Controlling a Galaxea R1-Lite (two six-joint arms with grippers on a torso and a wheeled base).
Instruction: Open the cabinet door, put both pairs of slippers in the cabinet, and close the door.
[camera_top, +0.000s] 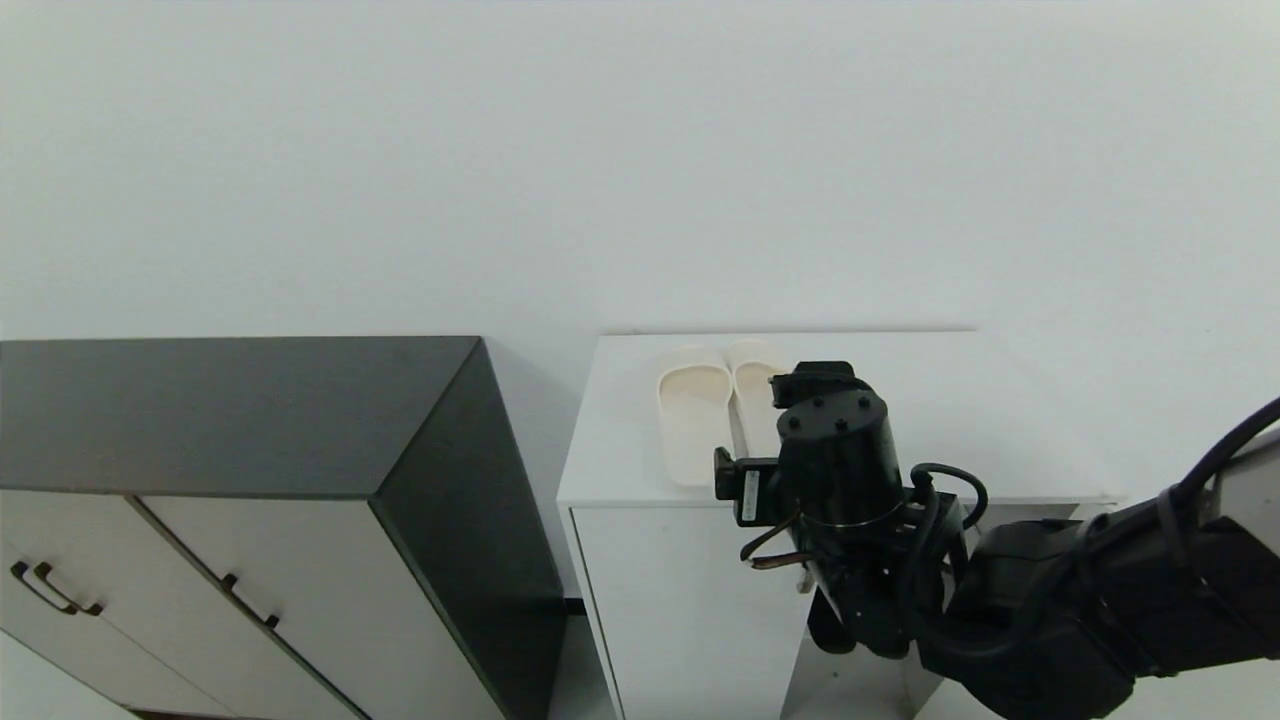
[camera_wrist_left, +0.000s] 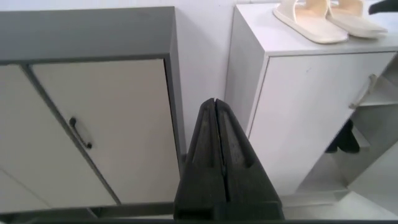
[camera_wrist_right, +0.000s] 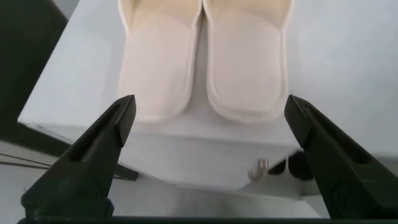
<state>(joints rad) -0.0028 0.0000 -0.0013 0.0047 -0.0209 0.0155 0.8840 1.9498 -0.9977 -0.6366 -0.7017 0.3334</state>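
Cabinet open, cream pair not yet stored, about halfway by my judgement.

The tall white cabinet (camera_top: 680, 600) shows its inside beside the front panel with the pale handle (camera_wrist_left: 367, 92), so the opening step seems done. On a low shelf inside lies a dark shape (camera_wrist_left: 346, 138), perhaps the other pair, but I cannot tell for sure. The pair of cream foam slippers (camera_top: 693, 420) lies side by side on the cabinet top, toes toward the wall. The right gripper (camera_wrist_right: 209, 106) hangs just in front of their heels with jaws spread wide, touching nothing. The left gripper (camera_wrist_left: 215, 149) is low between both cabinets, its jaws pressed together and empty. What is left: grasp this pair, put it inside, close the door. The large grey-topped cabinet (camera_top: 230, 410) at the left is closed.
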